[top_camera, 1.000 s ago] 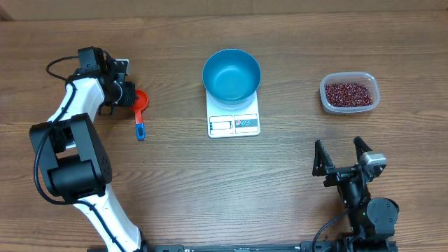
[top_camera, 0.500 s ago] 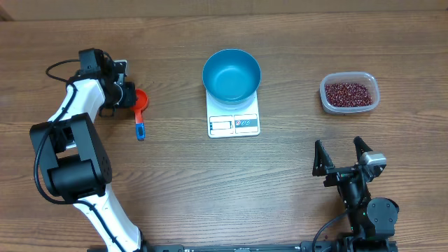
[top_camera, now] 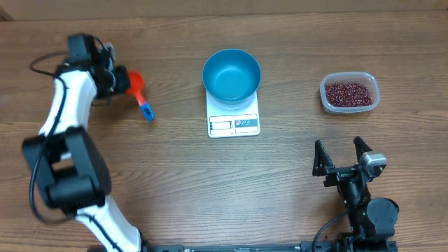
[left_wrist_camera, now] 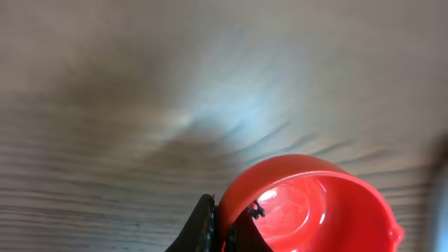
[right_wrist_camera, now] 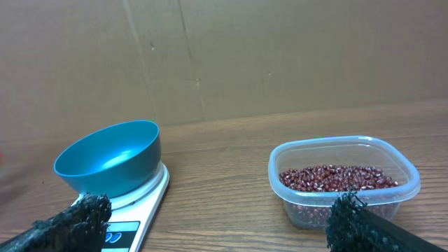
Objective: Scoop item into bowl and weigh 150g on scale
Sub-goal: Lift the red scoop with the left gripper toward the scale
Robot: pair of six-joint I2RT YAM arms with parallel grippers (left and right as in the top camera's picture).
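A red scoop (top_camera: 135, 82) with a blue handle (top_camera: 145, 110) sits at the far left, and my left gripper (top_camera: 120, 80) is shut on its cup rim. In the left wrist view one finger (left_wrist_camera: 204, 225) presses the outside of the red cup (left_wrist_camera: 315, 203) and the other is inside it, above the wood. The blue bowl (top_camera: 232, 75) stands empty on the white scale (top_camera: 234, 124). Red-brown beans (top_camera: 348, 93) fill a clear tub (top_camera: 325, 100) at the right. My right gripper (top_camera: 343, 155) stands open near the front, facing the bowl (right_wrist_camera: 108, 157) and the beans (right_wrist_camera: 336, 176).
The brown wooden table (top_camera: 210, 182) carries only these things. A cardboard wall (right_wrist_camera: 280, 56) rises behind the table in the right wrist view. The scale's display (top_camera: 221, 125) and buttons face the front edge.
My left gripper has closed on the scoop's rim and moved it back and to the left; the blue handle has swung to point front-right. The right arm has not moved.
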